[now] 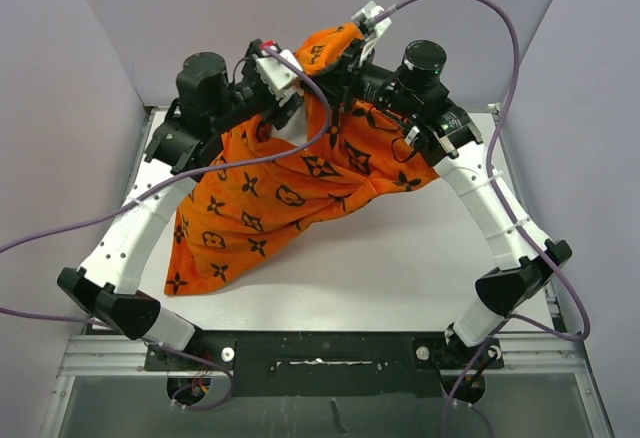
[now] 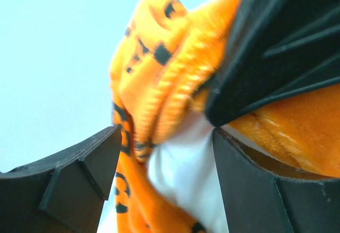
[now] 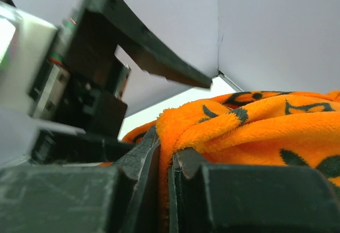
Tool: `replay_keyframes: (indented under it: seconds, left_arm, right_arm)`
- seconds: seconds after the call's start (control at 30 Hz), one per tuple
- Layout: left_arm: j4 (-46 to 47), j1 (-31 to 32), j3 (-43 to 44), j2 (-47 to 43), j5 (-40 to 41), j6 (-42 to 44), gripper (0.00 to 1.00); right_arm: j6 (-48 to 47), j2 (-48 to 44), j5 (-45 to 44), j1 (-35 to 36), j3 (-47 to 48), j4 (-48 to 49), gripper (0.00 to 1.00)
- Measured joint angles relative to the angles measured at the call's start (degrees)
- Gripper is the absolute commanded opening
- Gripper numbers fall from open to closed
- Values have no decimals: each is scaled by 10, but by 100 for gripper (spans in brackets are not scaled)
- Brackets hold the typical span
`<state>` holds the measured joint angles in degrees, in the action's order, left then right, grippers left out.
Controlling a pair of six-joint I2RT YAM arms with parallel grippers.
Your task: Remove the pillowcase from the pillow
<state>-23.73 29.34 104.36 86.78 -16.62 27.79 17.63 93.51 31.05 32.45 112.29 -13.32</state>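
Note:
The orange pillowcase (image 1: 270,208) with black motifs hangs from both raised grippers at the back; its lower end rests on the table. My right gripper (image 1: 345,55) is shut on a fold of the pillowcase (image 3: 255,126), pinched tight between its jaws (image 3: 170,164). My left gripper (image 1: 290,108) is just beside it. Its jaws (image 2: 167,158) stand apart, with a white corner of the pillow (image 2: 186,164) and orange pillowcase plush (image 2: 154,73) between them. The rest of the pillow is hidden inside the cover.
The white table (image 1: 420,248) lies below, with grey walls on three sides. Purple cables (image 1: 500,18) loop from both wrists. The right gripper's black finger (image 2: 287,36) crowds the left wrist view; the left arm's wrist (image 3: 90,73) fills the right wrist view's left.

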Motion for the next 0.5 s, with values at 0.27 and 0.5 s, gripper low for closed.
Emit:
replay_keyframes:
  seconds: [0.27,0.5]
  left_arm:
    - [60,-26,-9,-63,-63,-5,69]
    - [19,-30,40,-25,-98,7,69]
  right_arm:
    - [-1,-11,39,7,0,-8,0]
    - [9,-12,73,8,1,-17,0]
